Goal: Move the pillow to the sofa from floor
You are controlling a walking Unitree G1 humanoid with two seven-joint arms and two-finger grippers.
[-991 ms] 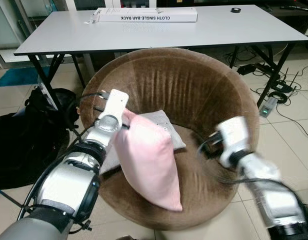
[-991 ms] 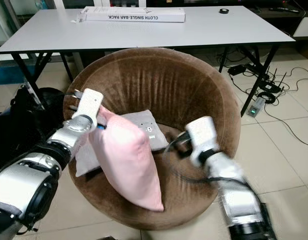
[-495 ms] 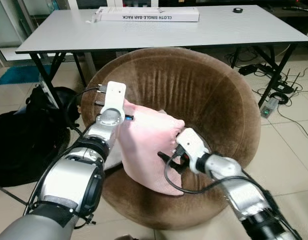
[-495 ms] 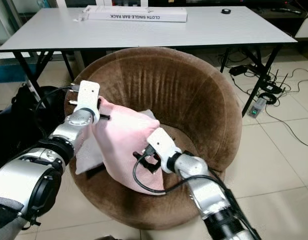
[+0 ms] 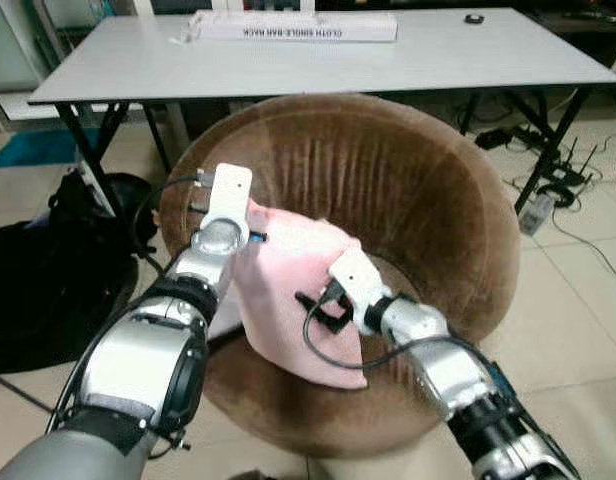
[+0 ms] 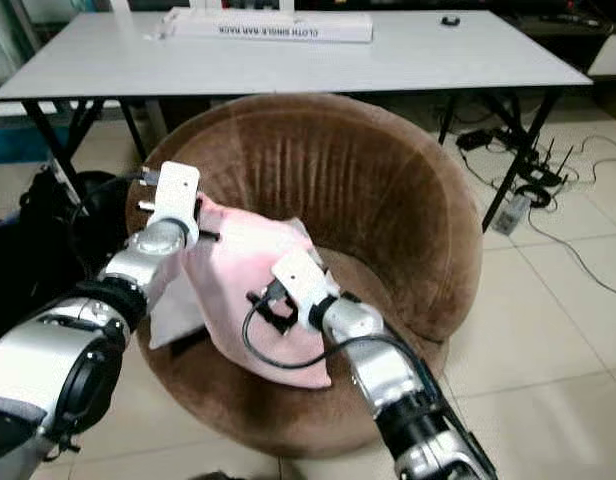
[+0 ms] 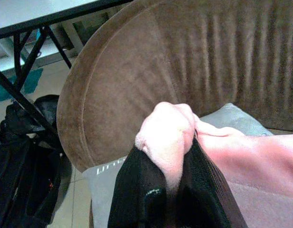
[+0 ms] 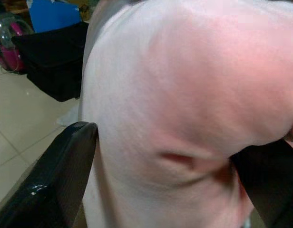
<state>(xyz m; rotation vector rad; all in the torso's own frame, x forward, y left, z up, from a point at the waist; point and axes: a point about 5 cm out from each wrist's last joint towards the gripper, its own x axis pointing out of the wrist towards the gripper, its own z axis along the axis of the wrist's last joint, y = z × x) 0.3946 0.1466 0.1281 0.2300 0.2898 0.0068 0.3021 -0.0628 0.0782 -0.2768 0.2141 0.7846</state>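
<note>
**Right gripper closed in on the pink pillow over the round sofa**

The left gripper (image 7: pixel 170 190) was clamped on a bunched corner of the pink pillow (image 5: pixel 293 290), its two black fingers (image 7: pixel 137 190) squeezing the fabric between them, exactly as it had been a second before. The pillow hung from that pinch above the seat of the brown round sofa (image 5: pixel 428 200), just in front of a grey cushion (image 7: pixel 232 118) lying on the seat.

The right gripper (image 5: pixel 323 305) had changed most. A second earlier it was well off to the pillow's right, apart from it; half a second earlier it had reached the pillow's side. Now it pressed into the pillow's front face, a little nearer the left gripper, fingers (image 8: pixel 56 175) spread wide on either side of the bulging fabric without closing on it.

Behind the sofa stood a white table (image 5: pixel 438 60) carrying a long white box (image 5: pixel 293 27). A black bag (image 5: pixel 48 280) lay on the tiled floor beyond the left arm.
</note>
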